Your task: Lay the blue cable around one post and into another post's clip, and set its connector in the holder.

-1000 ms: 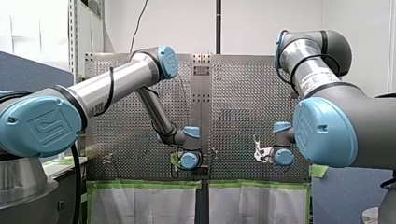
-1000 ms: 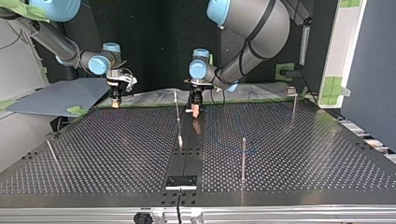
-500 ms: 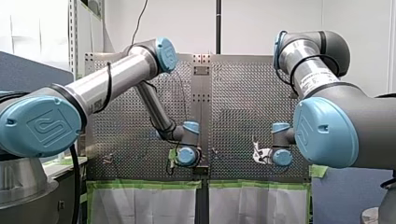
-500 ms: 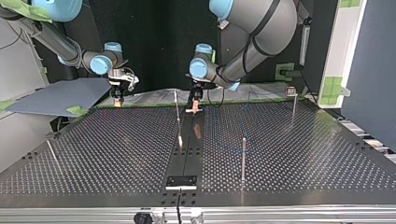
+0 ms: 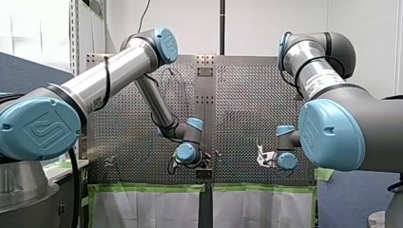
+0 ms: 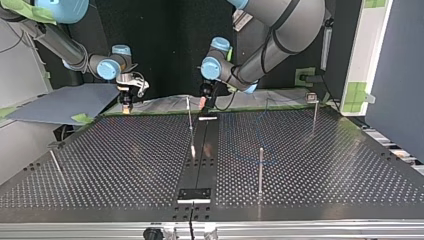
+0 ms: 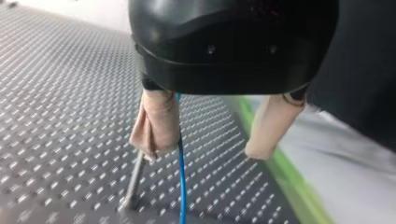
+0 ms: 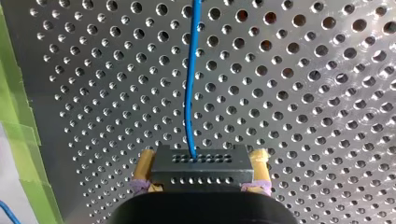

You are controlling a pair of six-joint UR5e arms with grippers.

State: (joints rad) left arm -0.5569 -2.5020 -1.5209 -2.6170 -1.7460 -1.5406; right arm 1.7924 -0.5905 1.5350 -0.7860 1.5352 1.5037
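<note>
Holding check, right side: my right gripper (image 8: pixel 201 157) is clamped on the black connector (image 8: pixel 200 167), one yellow pad (image 8: pixel 144 163) at each end of the block. The blue cable (image 8: pixel 189 93) leaves the block's front face and runs straight ahead of the fingers over the perforated table (image 8: pixel 303 93), its long axis in line with the gripper.

Left side: my left gripper (image 7: pixel 201 154) is spread wide and pinches nothing. The cable passes close along the inner face of one beige finger (image 7: pixel 156 123); contact cannot be told. It then drops away ahead of the tip. A thin metal post (image 7: pixel 134 179) stands just beyond that same fingertip. The cable lies just beside it, on the side toward the gap, and is not wrapped around it.

Judgement: the left gripper is the nearer to this post. The next move depends on which side of the post the cable ends up. With the fingers this far apart, the strand could slip out sideways.
</note>
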